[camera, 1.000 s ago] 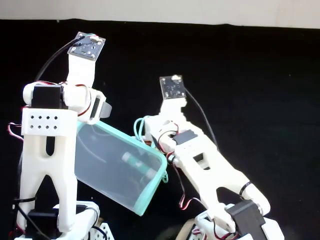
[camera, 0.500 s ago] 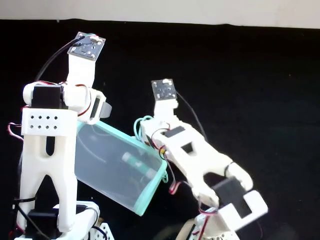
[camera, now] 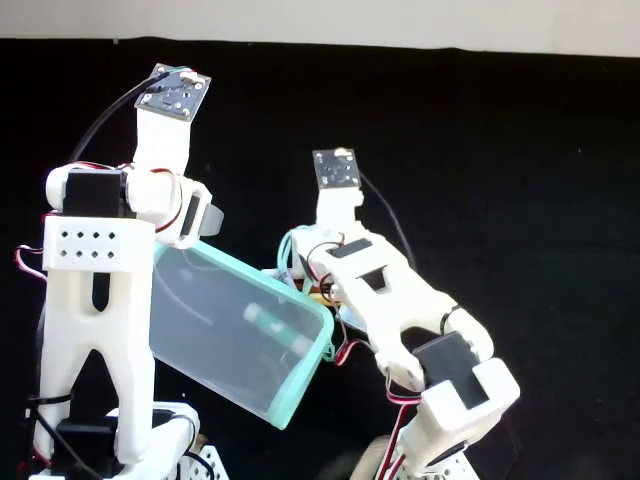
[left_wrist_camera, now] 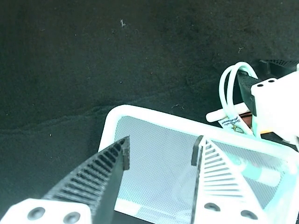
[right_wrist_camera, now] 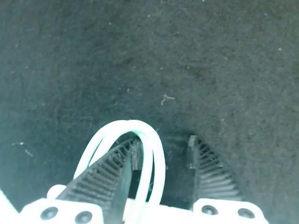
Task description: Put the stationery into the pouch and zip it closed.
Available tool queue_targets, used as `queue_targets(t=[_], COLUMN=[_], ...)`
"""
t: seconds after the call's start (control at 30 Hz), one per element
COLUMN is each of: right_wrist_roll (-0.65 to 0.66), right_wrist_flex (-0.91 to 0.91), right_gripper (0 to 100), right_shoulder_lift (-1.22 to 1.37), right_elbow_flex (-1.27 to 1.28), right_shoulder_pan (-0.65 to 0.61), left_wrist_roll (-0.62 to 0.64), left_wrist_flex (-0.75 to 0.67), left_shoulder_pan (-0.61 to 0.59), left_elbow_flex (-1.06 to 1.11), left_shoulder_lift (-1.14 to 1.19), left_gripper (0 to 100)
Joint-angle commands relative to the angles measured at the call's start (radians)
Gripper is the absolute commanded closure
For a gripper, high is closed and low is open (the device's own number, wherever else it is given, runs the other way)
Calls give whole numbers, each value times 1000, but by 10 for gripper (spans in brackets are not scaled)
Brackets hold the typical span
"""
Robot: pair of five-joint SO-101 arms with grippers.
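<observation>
On the black-clothed worktop [camera: 520, 180], the pouch [camera: 225, 330] sits slanted just in front of the left arm, clear-sided with a mint-green edge. There's some stationery [camera: 275, 328] already inside it, a pale pen-like piece showing through the wall. But the filling isn't done yet, with more pieces still lying outside by the right gripper.

The left gripper [left_wrist_camera: 161, 151] sits right over the pouch near one corner, its two sides spread apart with the mesh face showing between them, grasping nothing that I can see. My read is that it's placed there to steady the pouch while the other arm pulls, though I can't tell whether the tips actually touch the fabric.

Over to the right gripper [right_wrist_camera: 163, 150], up at the pouch's zip edge: it's parted, and the white cord loop [right_wrist_camera: 124, 124] of the zip pull is slung round one side rather than pinched between the two. That's a hook, not a clamp, and it makes sense, since a drag along the edge would carry the slider with it. How far the zip has run I can't make out. The risk, as I judge it, is the loop slipping off or the pouch sliding along with the pull.

The cloth is dark and matte, flecked with lint, and rucked into a low fold near the pouch; behind it runs a pale strip of wall [camera: 400, 18]
</observation>
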Motion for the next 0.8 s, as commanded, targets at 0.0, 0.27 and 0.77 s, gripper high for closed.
queue_targets(t=[0.0, 0.27, 0.77], right_wrist_roll=[-8, 84, 91], right_wrist_flex=[30, 162, 214], right_gripper=[885, 993, 993], right_shoulder_lift=[38, 31, -710], right_elbow_flex=[-54, -122, -130], right_shoulder_pan=[-5, -2, 248], left_wrist_roll=[0, 0, 2], left_wrist_flex=[-3, -3, 61], left_shoulder_pan=[-7, -7, 27], left_elbow_flex=[-27, -27, -38], left_shoulder_lift=[-15, -15, -16], left_gripper=[758, 758, 758])
